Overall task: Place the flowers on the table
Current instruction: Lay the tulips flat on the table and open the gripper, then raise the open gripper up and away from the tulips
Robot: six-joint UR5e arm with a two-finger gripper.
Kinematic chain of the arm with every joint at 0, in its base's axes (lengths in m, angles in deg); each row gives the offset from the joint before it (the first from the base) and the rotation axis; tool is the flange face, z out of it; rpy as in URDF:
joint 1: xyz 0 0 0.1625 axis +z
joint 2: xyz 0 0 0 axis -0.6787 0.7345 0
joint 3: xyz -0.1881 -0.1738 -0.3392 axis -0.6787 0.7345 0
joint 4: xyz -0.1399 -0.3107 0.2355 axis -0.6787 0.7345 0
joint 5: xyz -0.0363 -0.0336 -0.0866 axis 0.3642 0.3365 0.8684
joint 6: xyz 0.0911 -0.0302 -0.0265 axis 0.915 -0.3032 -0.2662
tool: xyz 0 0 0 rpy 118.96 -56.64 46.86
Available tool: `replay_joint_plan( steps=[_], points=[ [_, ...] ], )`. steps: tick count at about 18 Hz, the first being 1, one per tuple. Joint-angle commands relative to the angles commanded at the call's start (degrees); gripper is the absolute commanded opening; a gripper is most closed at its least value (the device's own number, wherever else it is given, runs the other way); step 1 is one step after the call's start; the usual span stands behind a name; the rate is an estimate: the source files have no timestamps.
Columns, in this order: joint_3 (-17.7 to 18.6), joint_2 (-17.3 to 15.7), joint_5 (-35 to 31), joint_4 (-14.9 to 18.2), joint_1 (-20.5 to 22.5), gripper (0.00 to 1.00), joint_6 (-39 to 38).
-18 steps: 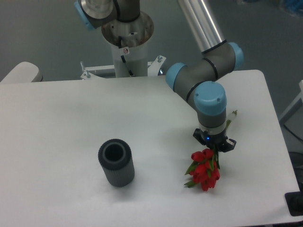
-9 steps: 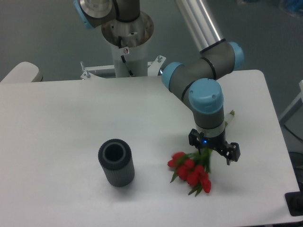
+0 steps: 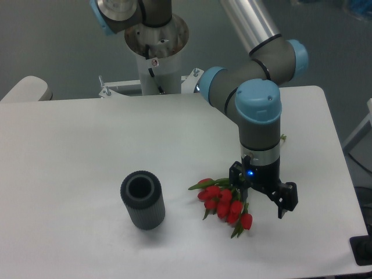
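Tulips (image 3: 224, 204) lie on bench (image 3: 70, 145), heads toward vase (image 3: 142, 200). Tool (image 3: 263, 199) above stems, fingers spread, gripping nothing. Vase upright, left of tulips.

The scene was evenly and fairly brightly lit from above, with soft, diffuse light. The table (image 3: 70, 151) looked nearly washed out, its surface almost without texture. Faint shadows lay beneath the vase (image 3: 143, 200) and the flowers (image 3: 224, 203). A dull highlight ran along the silver arm tube (image 3: 251, 20). The picture was low in resolution and slightly soft and grainy throughout.
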Motion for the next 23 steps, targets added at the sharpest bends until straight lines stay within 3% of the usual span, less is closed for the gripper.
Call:
replay_joint_plan(
  steps=[4, 9, 13, 18, 23],
  points=[
    [-3.6, 0.35, 4.23, 1.31, 0.44, 1.0, 0.0],
    [-8.96, 0.88, 4.85, 9.3, 1.75, 1.0, 1.05],
    [-12.13, 0.62, 4.85, 16.95, 4.56, 1.0, 8.33],
    [-13.54, 0.44, 4.32, 20.91, 6.15, 1.0, 14.23],
    [-13.37, 0.27, 3.79, 21.18, 6.24, 1.0, 16.7]
  ],
)
